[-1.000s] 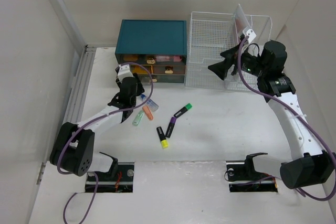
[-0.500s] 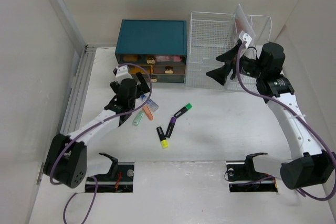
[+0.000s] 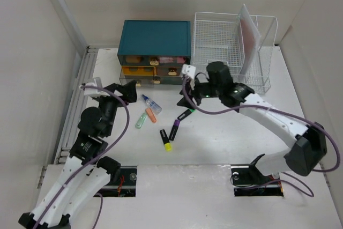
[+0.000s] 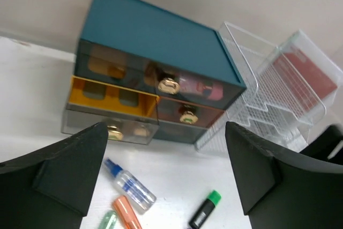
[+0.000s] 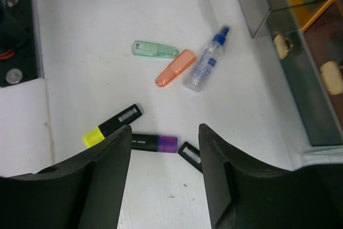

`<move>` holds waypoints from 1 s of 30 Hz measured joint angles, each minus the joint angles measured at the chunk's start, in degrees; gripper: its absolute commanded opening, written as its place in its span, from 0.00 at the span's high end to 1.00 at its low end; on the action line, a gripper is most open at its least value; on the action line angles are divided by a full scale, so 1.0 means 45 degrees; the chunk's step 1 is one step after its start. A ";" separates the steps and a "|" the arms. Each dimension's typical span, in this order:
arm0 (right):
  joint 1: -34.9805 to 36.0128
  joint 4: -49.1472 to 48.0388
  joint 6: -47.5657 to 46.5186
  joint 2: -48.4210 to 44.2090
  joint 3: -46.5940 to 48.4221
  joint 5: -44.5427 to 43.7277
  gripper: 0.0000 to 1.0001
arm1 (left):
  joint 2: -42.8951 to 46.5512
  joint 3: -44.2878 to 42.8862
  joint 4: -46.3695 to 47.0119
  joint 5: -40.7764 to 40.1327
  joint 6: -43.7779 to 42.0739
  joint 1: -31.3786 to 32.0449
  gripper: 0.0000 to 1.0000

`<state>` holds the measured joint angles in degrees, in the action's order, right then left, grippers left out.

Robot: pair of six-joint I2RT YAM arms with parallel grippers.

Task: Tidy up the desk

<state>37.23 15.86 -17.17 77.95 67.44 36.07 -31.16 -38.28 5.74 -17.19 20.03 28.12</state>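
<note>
On the white desk (image 3: 230, 127) lie a small spray bottle (image 3: 151, 103), an orange highlighter (image 3: 151, 115), a mint one (image 3: 141, 121), and yellow (image 3: 165, 139), purple (image 3: 174, 130) and green (image 3: 186, 113) markers. My right gripper (image 3: 186, 99) is open and empty, hovering well above the green marker. In the right wrist view the purple marker (image 5: 155, 142) lies between its fingers (image 5: 107, 175). My left gripper (image 3: 119, 91) is open and empty, raised left of the bottle. Its wrist view shows the bottle (image 4: 131, 186) and green marker (image 4: 204, 211) below.
A teal drawer box (image 3: 155, 38) stands at the back with its yellow drawer (image 4: 112, 97) partly pulled out. A white wire rack (image 3: 225, 46) holding a clear folder (image 3: 248, 36) stands to its right. A ribbed rail (image 3: 80, 89) runs along the left edge.
My right gripper has swung from the wire rack down and left to above the markers. My left arm has drawn back left, away from the highlighters. The objects have not moved.
</note>
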 measured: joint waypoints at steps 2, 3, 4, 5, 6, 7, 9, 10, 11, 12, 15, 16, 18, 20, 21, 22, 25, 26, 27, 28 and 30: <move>0.0612 0.0005 0.0019 0.0981 0.0185 -0.0772 0.42 | 0.0675 0.0185 -0.0049 -0.0466 -0.0355 0.0000 0.17; 0.0874 -0.0015 0.0063 0.1583 0.0389 -0.1190 0.44 | 0.1088 0.0306 -0.0083 -0.0665 -0.0495 0.0000 0.18; 0.1122 -0.0034 0.0102 0.2225 0.0627 -0.1637 0.44 | 0.1268 0.0350 -0.0097 -0.0869 -0.0631 -0.0015 0.18; 0.1345 -0.0053 0.0257 0.2832 0.0879 -0.2093 0.44 | 0.1345 0.0384 -0.0102 -0.1005 -0.0743 -0.0053 0.18; 0.1549 -0.0068 0.0389 0.3444 0.1151 -0.2497 0.46 | 0.1394 0.0418 -0.0112 -0.1044 -0.0831 -0.0121 0.18; 0.1729 -0.0102 0.0520 0.3968 0.1413 -0.2851 0.46 | 0.1399 0.0432 -0.0219 -0.1088 -0.0913 -0.0165 0.18; 0.2089 -0.0155 0.0869 0.5110 0.2093 -0.3555 0.46 | 0.1409 0.0432 -0.0403 -0.1127 -0.0991 -0.0228 0.18; 0.2210 -0.0209 0.1073 0.5595 0.2419 -0.3842 0.46 | 0.1452 0.0432 -0.0495 -0.1122 -0.1015 -0.0253 0.18; 0.2327 -0.0272 0.1287 0.6037 0.2686 -0.4080 0.46 | 0.1525 0.0437 -0.0588 -0.1127 -0.1030 -0.0253 0.18; 0.2429 -0.0301 0.1535 0.6411 0.2909 -0.4279 0.46 | 0.1647 0.0447 -0.0661 -0.1132 -0.1044 -0.0257 0.18; 0.2647 -0.0374 0.2234 0.7223 0.3361 -0.4799 0.46 | 0.2084 0.0452 -0.0748 -0.1137 -0.1069 -0.0272 0.18; 0.2705 -0.0432 0.2477 0.7378 0.3424 -0.4993 0.46 | 0.2215 0.0452 -0.0763 -0.1146 -0.1069 -0.0272 0.18; 0.2832 -0.0588 0.2934 0.7538 0.3439 -0.5484 0.46 | 0.2404 0.0452 -0.0753 -0.1141 -0.1069 -0.0272 0.18; 0.3002 -0.0675 0.3366 0.7621 0.3483 -0.5906 0.46 | 0.2472 0.0452 -0.0772 -0.1137 -0.1073 -0.0272 0.18; 0.3079 -0.0719 0.3585 0.7694 0.3565 -0.6105 0.46 | 0.2477 0.0452 -0.0767 -0.1132 -0.1078 -0.0272 0.18; 0.3118 -0.0772 0.3764 0.7781 0.3653 -0.6271 0.46 | 0.2477 0.0452 -0.0767 -0.1132 -0.1078 -0.0272 0.18; 0.3230 -0.0976 0.4206 0.8228 0.4080 -0.6635 0.46 | 0.2477 0.0452 -0.0772 -0.1098 -0.1093 -0.0272 0.18; 0.3249 -0.1069 0.4367 0.8466 0.4201 -0.6756 0.46 | 0.2487 0.0452 -0.0772 -0.1088 -0.1098 -0.0272 0.18; 0.3254 -0.1078 0.4425 0.8553 0.4226 -0.6800 0.46 | 0.2492 0.0452 -0.0777 -0.1083 -0.1098 -0.0272 0.18; 0.3259 -0.1107 0.4493 0.8680 0.4255 -0.6921 0.46 | 0.2506 0.0452 -0.0777 -0.1073 -0.1103 -0.0272 0.18; 0.3259 -0.1137 0.4629 0.8976 0.4303 -0.7145 0.46 | 0.2584 0.0452 -0.0787 -0.1059 -0.1103 -0.0272 0.18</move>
<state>51.90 10.74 3.66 118.34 86.80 3.92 -19.53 -36.25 2.20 -21.96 15.07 26.89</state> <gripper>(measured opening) 0.546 0.825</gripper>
